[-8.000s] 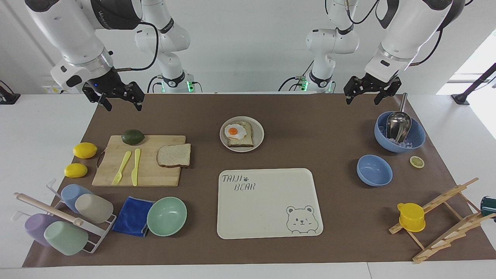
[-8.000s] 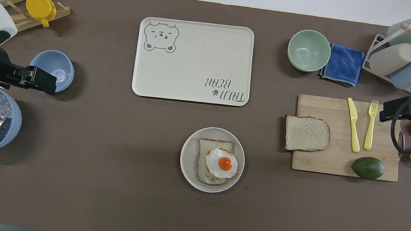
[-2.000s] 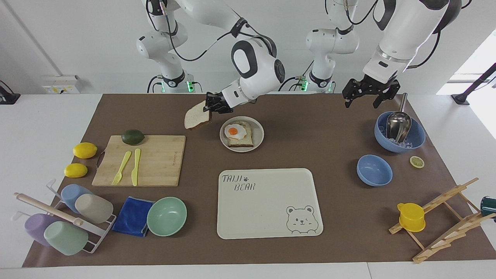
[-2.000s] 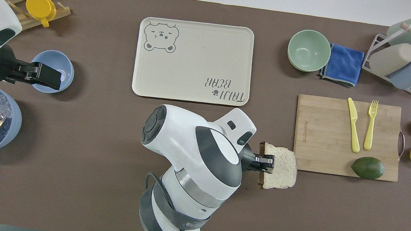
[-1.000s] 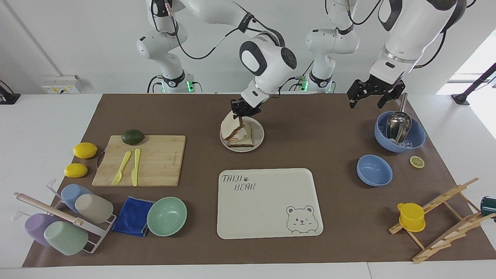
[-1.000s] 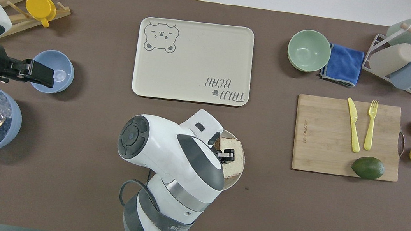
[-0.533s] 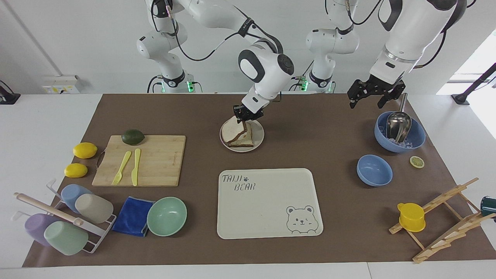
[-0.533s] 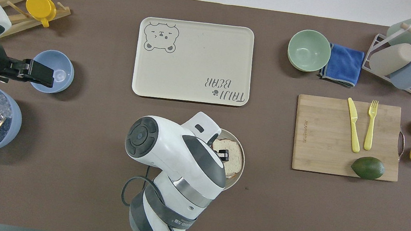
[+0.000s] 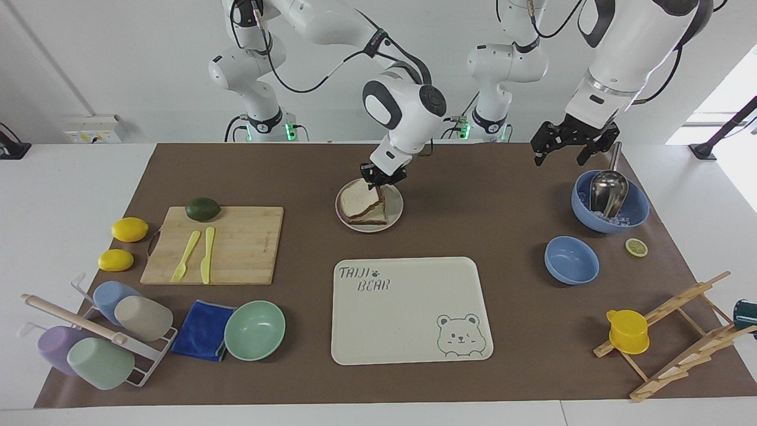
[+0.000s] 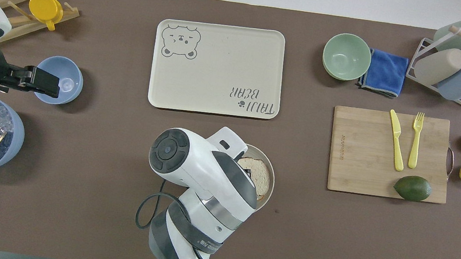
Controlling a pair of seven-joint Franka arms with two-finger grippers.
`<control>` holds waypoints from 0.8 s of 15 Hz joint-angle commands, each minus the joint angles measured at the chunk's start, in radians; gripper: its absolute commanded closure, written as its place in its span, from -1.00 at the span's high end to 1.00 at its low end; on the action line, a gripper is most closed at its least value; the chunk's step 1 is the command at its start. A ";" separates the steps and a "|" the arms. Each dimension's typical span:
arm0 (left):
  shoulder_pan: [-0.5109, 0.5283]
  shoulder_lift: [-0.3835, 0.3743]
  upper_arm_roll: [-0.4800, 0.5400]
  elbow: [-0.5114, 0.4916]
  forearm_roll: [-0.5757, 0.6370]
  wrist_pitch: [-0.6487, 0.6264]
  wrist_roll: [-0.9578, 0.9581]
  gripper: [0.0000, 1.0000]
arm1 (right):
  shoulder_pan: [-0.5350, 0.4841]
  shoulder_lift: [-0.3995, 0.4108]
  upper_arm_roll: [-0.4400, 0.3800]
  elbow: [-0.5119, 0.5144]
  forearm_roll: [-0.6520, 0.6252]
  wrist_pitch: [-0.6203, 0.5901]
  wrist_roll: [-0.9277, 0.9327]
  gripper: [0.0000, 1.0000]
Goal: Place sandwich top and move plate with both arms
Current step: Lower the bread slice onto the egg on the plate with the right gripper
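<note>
The sandwich top lies tilted on the egg toast on the plate. Its edge nearer to the robots is still raised. My right gripper is low over that edge of the plate and opening at the raised crust. In the overhead view the right arm's wrist hides that gripper, and the sandwich top and the plate show beside it. The fried egg is hidden under the slice. My left gripper waits open and empty in the air, over the small blue bowl in the overhead view.
The bear tray lies farther from the robots than the plate. A cutting board with a knife, fork and avocado sits toward the right arm's end. A large blue bowl with ice and a scoop sits toward the left arm's end.
My right gripper carried the sandwich top from the cutting board to the plate and lowered it; over the last second the slice tipped from steep to nearly flat on the egg toast.
</note>
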 commanded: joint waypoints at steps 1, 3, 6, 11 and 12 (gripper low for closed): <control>0.007 -0.027 -0.004 -0.035 -0.007 0.023 0.000 1.00 | -0.014 -0.026 0.006 -0.051 0.040 0.058 -0.005 0.28; 0.007 -0.027 -0.004 -0.035 -0.005 0.023 0.003 1.00 | -0.018 -0.029 0.006 -0.065 0.071 0.088 -0.002 0.71; 0.006 -0.027 -0.004 -0.035 -0.005 0.023 0.003 1.00 | -0.018 -0.029 0.006 -0.056 0.077 0.091 -0.003 1.00; 0.006 -0.034 -0.005 -0.057 -0.005 0.046 -0.003 1.00 | -0.171 -0.132 0.006 -0.053 0.079 0.069 -0.083 1.00; 0.004 -0.049 -0.005 -0.084 -0.007 0.064 -0.005 1.00 | -0.219 -0.156 0.006 -0.051 0.085 0.054 -0.118 1.00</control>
